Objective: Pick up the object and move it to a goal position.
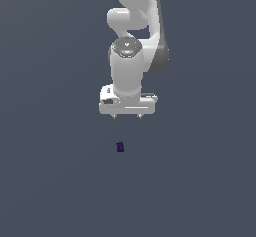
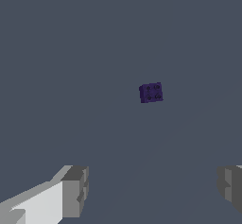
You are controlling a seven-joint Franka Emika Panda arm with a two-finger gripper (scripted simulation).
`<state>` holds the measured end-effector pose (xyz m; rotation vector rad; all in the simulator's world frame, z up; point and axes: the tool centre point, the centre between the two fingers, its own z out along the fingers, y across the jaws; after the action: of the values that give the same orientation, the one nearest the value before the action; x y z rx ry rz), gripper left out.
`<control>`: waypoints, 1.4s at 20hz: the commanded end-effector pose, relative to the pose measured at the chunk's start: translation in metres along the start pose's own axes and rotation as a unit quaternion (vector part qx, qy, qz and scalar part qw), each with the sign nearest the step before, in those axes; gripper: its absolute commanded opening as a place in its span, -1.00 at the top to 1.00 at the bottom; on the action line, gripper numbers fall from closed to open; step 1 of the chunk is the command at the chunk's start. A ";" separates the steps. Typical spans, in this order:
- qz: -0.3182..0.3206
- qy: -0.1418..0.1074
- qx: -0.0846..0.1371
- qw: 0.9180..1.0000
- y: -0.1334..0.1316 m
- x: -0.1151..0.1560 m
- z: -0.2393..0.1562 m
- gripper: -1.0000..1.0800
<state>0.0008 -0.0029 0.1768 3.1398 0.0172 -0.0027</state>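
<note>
The object is a tiny dark purple block lying on the flat grey floor. In the wrist view it shows small round studs on its upper face. My white gripper hangs above the floor and points down. The block lies apart from it, below it in the exterior view and slightly toward that view's left. The jaws stand wide apart and hold nothing. In the wrist view the gripper shows one grey fingertip at one side and the other at the frame's edge; the block sits beyond the gap.
The white arm rises behind the gripper to the top of the exterior view. The plain grey floor spreads all around the block.
</note>
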 end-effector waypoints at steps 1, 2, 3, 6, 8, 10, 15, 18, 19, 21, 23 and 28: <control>0.000 0.000 0.000 1.000 0.000 0.000 0.000 -0.92; -0.001 0.000 0.000 1.000 0.000 0.000 0.000 -0.92; -0.002 0.000 -0.001 1.000 0.000 0.001 -0.001 -0.92; -0.014 0.003 -0.006 1.000 0.000 0.003 -0.006 -0.92; -0.022 0.005 -0.009 1.000 -0.001 0.005 -0.010 -0.92; -0.026 0.006 -0.011 1.000 -0.001 0.005 -0.013 -0.92; -0.025 0.006 -0.011 1.000 -0.001 0.006 -0.011 -0.92; -0.028 0.005 -0.010 1.000 0.001 0.010 -0.006 -0.92; -0.029 0.005 -0.010 1.000 0.001 0.012 -0.003 -0.92; -0.031 0.005 -0.010 0.999 0.003 0.016 0.003 -0.92; -0.034 0.004 -0.009 0.999 0.006 0.021 0.011 -0.92; -0.043 0.003 -0.006 0.999 0.014 0.037 0.039 -0.92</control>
<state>0.0333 -0.0141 0.1475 3.1221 0.1427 0.0095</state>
